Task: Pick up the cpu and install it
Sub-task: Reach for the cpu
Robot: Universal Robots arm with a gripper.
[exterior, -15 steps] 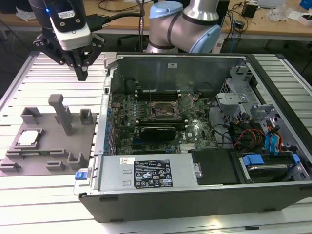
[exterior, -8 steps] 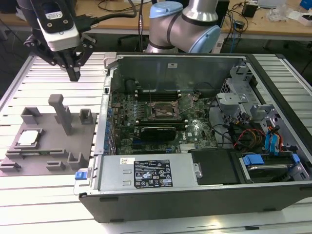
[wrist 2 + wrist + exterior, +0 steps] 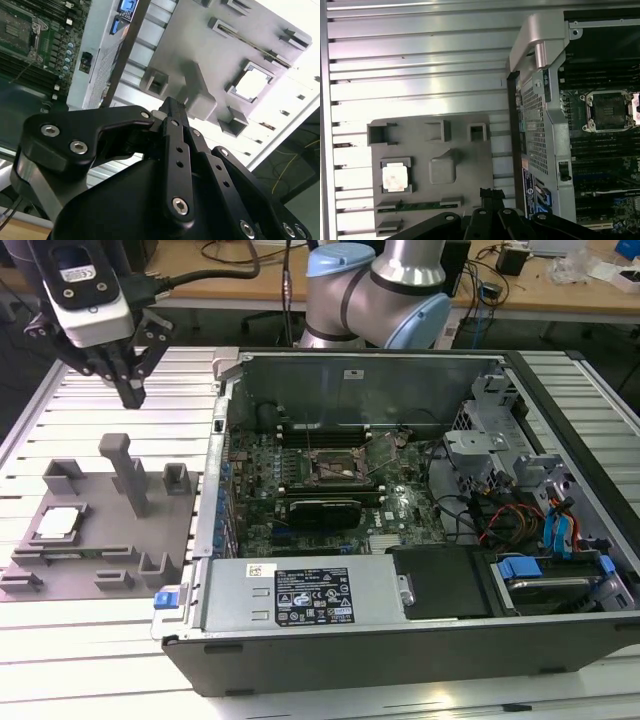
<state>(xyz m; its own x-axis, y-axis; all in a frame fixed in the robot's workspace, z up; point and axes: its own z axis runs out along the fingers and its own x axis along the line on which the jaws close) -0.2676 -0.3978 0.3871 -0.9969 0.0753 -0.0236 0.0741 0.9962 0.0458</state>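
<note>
Air alone surrounds the pincer point(image 3: 132, 392), whose jaws are pressed together on nothing; it hangs well above the grey fixture plate point(image 3: 100, 532). Both wrist views show the same closed tip point(image 3: 171, 106) point(image 3: 487, 192) with the plate under it.

Almost straight below the pincer stands an upright grey post point(image 3: 126, 472) on the plate. The cpu point(image 3: 58, 523) lies lower than the pincer and toward the exterior view's left of it, well apart from the tip. It rests flat in a square recess of the plate, silver top facing up, and nothing touches it; in the second wrist view it point(image 3: 252, 83) sits beyond the post point(image 3: 197, 95) from the tip.

Toward the exterior view's right of the pincer, and lower, is the open computer case point(image 3: 350, 375), lying on the slatted metal table point(image 3: 70, 645). Inside it, on the green motherboard, the dark square socket point(image 3: 335, 468) is farther from the pincer than the cpu is, with the case's side wall between them.
</note>
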